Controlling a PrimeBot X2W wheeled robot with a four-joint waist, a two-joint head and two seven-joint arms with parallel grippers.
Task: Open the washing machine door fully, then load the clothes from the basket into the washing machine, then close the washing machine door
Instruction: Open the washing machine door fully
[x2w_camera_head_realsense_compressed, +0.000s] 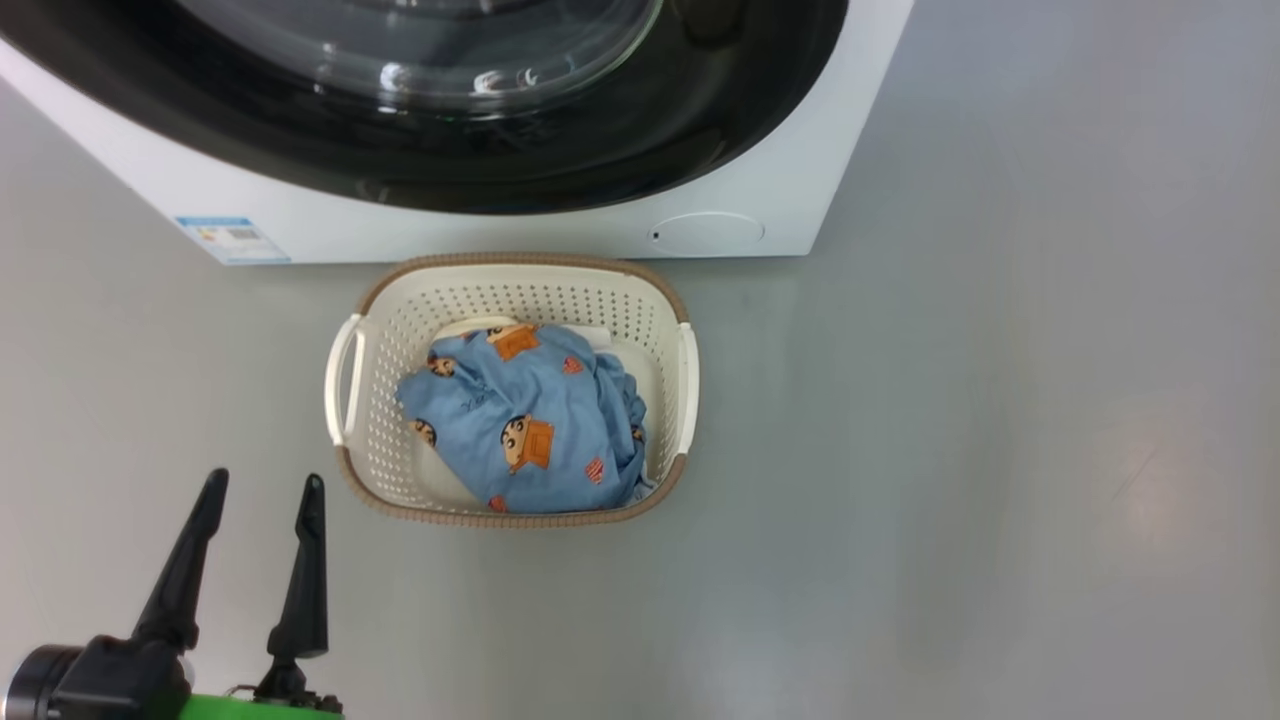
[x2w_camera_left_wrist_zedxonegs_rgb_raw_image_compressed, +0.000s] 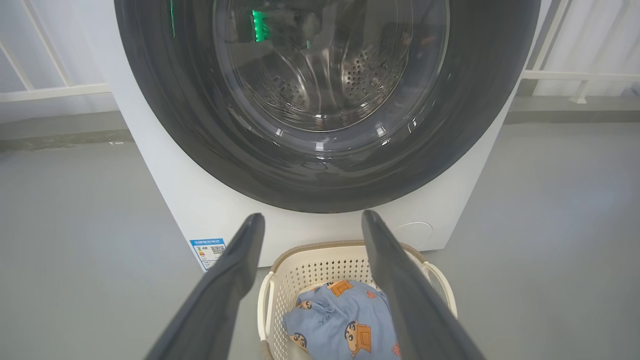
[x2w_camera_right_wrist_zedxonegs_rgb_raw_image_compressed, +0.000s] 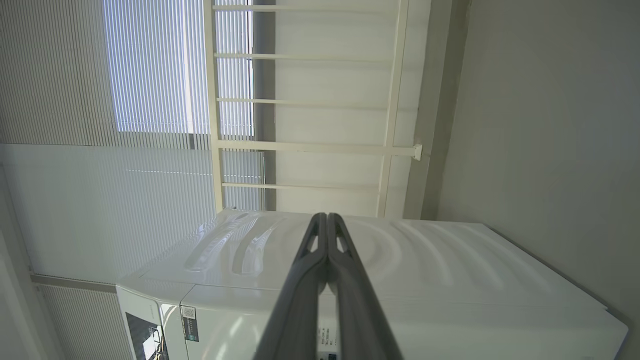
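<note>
The white washing machine (x2w_camera_head_realsense_compressed: 560, 225) stands at the top of the head view, its glossy black door (x2w_camera_head_realsense_compressed: 560, 150) shut flush against the front; the left wrist view looks through the door (x2w_camera_left_wrist_zedxonegs_rgb_raw_image_compressed: 325, 165) glass at the steel drum. On the floor in front sits the cream basket (x2w_camera_head_realsense_compressed: 400, 330) holding the light-blue printed clothes (x2w_camera_head_realsense_compressed: 530, 420) over a white garment. My left gripper (x2w_camera_head_realsense_compressed: 265, 490) hovers open to the lower left of the basket, and its fingers (x2w_camera_left_wrist_zedxonegs_rgb_raw_image_compressed: 395, 280) frame the basket (x2w_camera_left_wrist_zedxonegs_rgb_raw_image_compressed: 320, 265) and clothes (x2w_camera_left_wrist_zedxonegs_rgb_raw_image_compressed: 340, 315). My right gripper (x2w_camera_right_wrist_zedxonegs_rgb_raw_image_compressed: 326, 216) is shut with nothing in it, beside the machine's white side (x2w_camera_right_wrist_zedxonegs_rgb_raw_image_compressed: 425, 265).
A blue label sticker (x2w_camera_head_realsense_compressed: 232, 238) and a round white cap (x2w_camera_head_realsense_compressed: 708, 232) mark the machine's lower front. Grey floor (x2w_camera_head_realsense_compressed: 1000, 450) stretches right of the basket. White railings (x2w_camera_left_wrist_zedxonegs_rgb_raw_image_compressed: 50, 90) and a window with blinds (x2w_camera_right_wrist_zedxonegs_rgb_raw_image_compressed: 150, 65) stand behind the machine.
</note>
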